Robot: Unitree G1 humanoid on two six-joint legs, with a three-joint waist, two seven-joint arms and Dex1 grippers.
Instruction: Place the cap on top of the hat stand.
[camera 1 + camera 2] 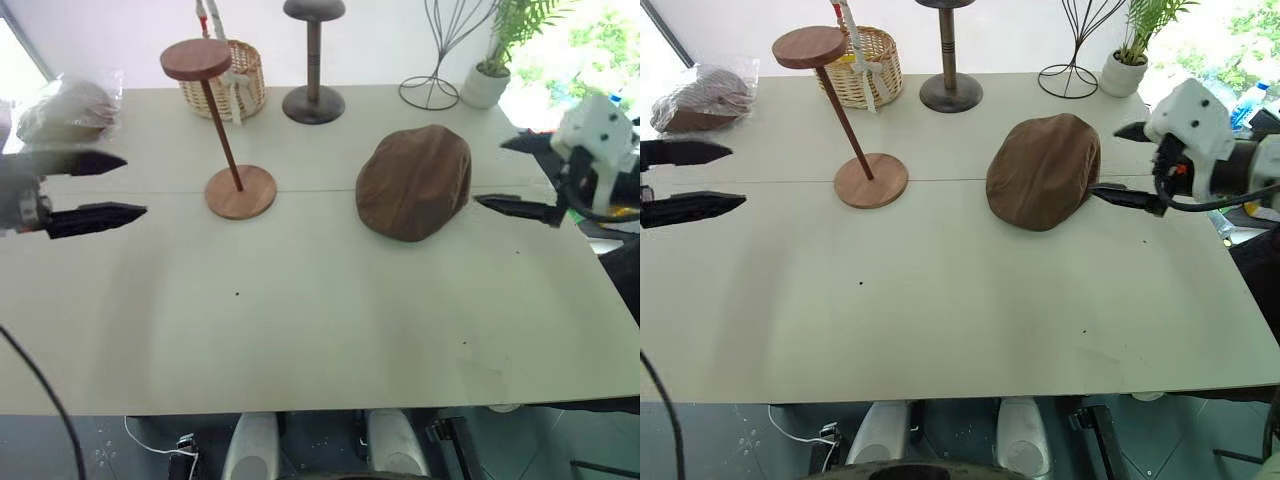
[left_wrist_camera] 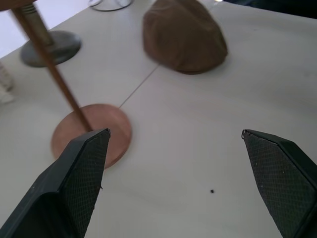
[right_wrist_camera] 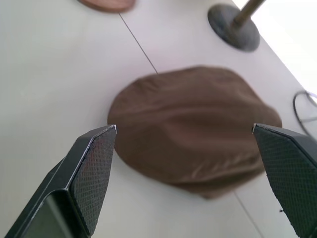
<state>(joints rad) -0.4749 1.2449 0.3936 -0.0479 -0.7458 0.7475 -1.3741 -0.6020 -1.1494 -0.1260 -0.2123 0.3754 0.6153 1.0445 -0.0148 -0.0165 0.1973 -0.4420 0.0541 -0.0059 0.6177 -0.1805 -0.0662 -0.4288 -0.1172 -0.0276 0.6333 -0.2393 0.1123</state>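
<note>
Cap (image 1: 414, 182) lies flat on the counter (image 1: 300, 320), centre-right of the frame, ungrasped. We see both jaws released: right gripper (image 1: 515, 176) beside it, left gripper (image 1: 112, 187) far left. Stand (image 1: 222, 125) remains bare; everything's left.

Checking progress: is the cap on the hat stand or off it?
Off. The cap lies flat on the table, beside the hat stand, whose top disc is bare.
</note>
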